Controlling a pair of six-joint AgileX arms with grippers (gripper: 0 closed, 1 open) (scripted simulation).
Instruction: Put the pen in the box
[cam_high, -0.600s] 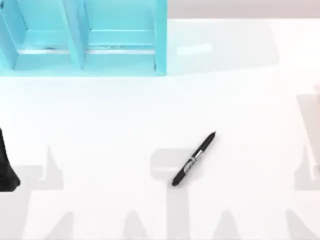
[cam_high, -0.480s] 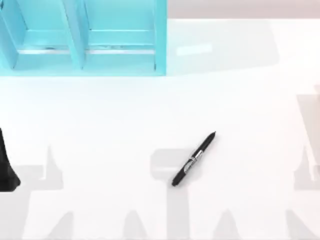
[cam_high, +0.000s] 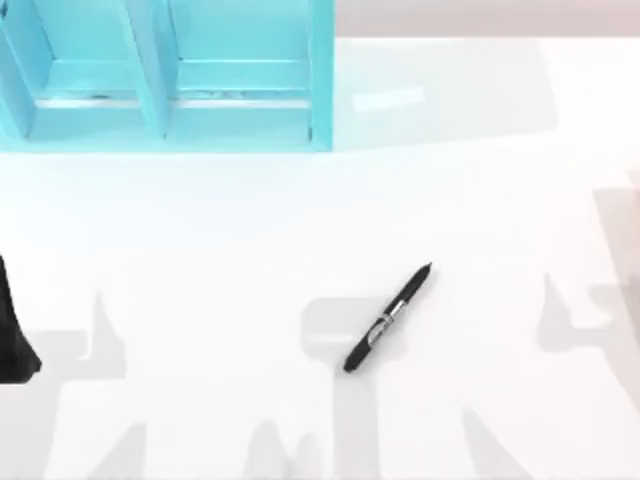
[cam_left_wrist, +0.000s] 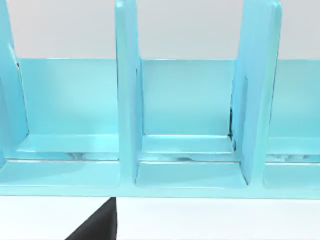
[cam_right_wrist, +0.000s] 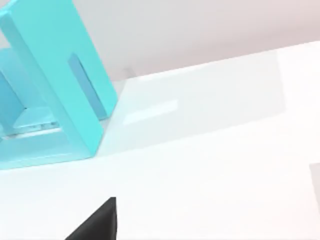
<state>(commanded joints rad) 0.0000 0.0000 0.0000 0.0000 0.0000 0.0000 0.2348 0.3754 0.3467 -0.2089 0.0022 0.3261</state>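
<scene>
Open worktop (cam_high: 200, 240) is seen on every side of the pen (cam_high: 388, 318), with nothing lying near it. The far left is taken up by the blue box (cam_high: 165, 75), whose compartments are separated by upright dividers (cam_left_wrist: 127, 100).

Black, silver-banded pen (cam_high: 387, 319); turquoise box (cam_high: 165, 75); white table (cam_high: 200, 250).
</scene>
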